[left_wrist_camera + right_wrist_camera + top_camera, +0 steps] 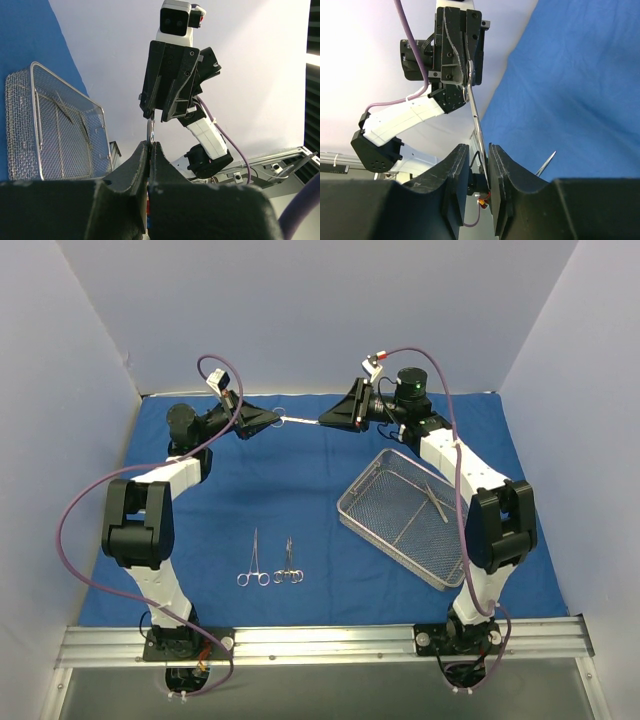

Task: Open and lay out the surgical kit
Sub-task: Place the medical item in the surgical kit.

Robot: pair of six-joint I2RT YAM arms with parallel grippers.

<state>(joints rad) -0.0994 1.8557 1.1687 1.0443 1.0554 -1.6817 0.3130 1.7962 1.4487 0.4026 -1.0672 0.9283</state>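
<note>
Forceps (300, 421) hang above the wrap's (300, 500) far edge, left jaws clamped shut on the ring end, right jaws slightly parted around the tip. Tray (388, 502) lies by the right edge.

The left arm (140, 525) and right arm (495, 525) rise from the near edge with their elbows out to the sides. Both forearms reach inward at the far middle, so the grippers meet tip to tip. The left gripper (277, 419) is clamped tight on the ring end of a forceps (300, 421), holding it level. The right gripper (322, 423) straddles the other end, its fingers (462, 160) narrowly parted with a slim gap showing.
</note>
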